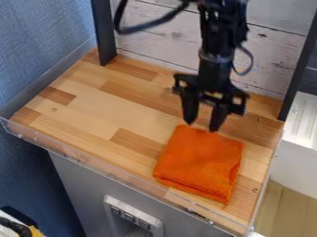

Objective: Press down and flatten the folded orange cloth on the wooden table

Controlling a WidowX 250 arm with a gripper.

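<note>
Your black WidowX arm (215, 69) is hanging from the top edge of the view, right of its middle, with its wrist pointing nearly straight down. 1 thick black cable (127, 30) is looping to the left of it in the view, and 1 thinner cable (252, 58) is curving beside the wrist on the right. Your gripper (202, 126) is holding its 2 fingers apart, with a visible gap between them and nothing clamped there.

The folded orange cloth (198, 162) is lying at the fingertips, its far edge just below them in the view and the rest spreading toward the near right part of the surface. You can't tell from this angle whether the tips are touching it.

Under the cloth, you are seeing a butcher-block tabletop (99, 109) in light and darker wood strips, with clear plastic edging (80, 158) running along the front. 2 dark posts (104, 32) are standing at the back, framing a whitewashed plank panel (155, 44). A blue textured wall (37, 41) is rising at the left, and a white ribbed fixture (303, 120) is sitting beyond the right edge, above a light wood floor (285, 208).
</note>
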